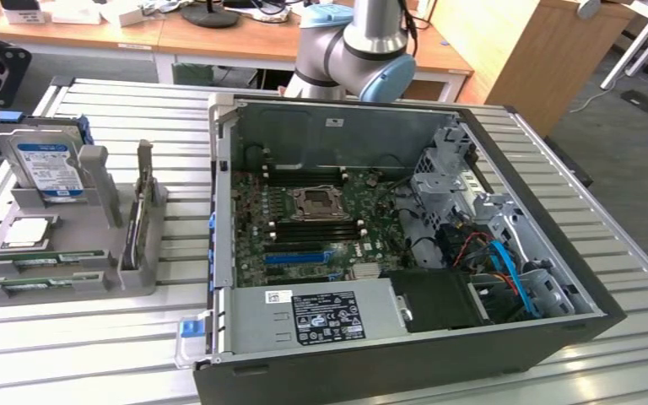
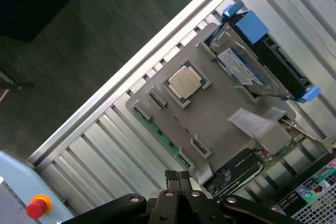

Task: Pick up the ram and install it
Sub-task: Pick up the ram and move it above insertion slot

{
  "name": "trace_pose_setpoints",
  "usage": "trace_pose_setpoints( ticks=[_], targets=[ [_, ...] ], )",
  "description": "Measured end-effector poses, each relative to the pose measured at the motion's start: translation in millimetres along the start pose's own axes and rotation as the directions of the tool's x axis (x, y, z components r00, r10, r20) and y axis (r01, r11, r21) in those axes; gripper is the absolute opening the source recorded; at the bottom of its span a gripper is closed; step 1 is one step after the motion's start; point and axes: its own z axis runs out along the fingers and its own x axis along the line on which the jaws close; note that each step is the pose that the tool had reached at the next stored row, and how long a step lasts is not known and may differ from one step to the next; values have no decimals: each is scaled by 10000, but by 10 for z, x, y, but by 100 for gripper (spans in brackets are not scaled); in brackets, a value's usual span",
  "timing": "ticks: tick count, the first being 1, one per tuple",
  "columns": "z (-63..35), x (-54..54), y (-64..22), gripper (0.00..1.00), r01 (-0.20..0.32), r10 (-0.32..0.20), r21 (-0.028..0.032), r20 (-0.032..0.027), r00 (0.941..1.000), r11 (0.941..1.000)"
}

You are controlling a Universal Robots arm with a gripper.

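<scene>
Two rams sit slotted on edge in the grey holder (image 2: 220, 108) (presumably so their long sides can be pinched), my tool (image 2: 177, 176) poised nearby, fingers together, empty.

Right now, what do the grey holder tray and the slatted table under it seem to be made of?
Grey holder tray: likely matte plastic; dull, even grey, moulded slots. Slatted silver table: probably aluminium; ribbed profiles with a soft sheen.

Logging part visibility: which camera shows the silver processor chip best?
The wrist view: the processor chip faces the camera nearly square-on, with nothing covering it. The exterior view shows the chip at a slant, in the grey holder at the exterior view's left.
</scene>
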Motion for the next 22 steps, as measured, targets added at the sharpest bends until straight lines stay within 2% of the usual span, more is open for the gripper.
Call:
trace_pose_setpoints(
  ticks=[6,12,16,21,22],
  targets=[
    [4,3,4,11,792,-790,155,-94,9968,9967],
    [5,5,7,11,1604,-1600,295,-180,9870,9866],
    [5,5,7,11,2261,-2256,362,-187,9740,9734],
    [9,5,7,11,3110,-3107,435,-137,9504,9494],
    [10,5,7,11,3149,-3146,439,-134,9491,9481]
  ],
)
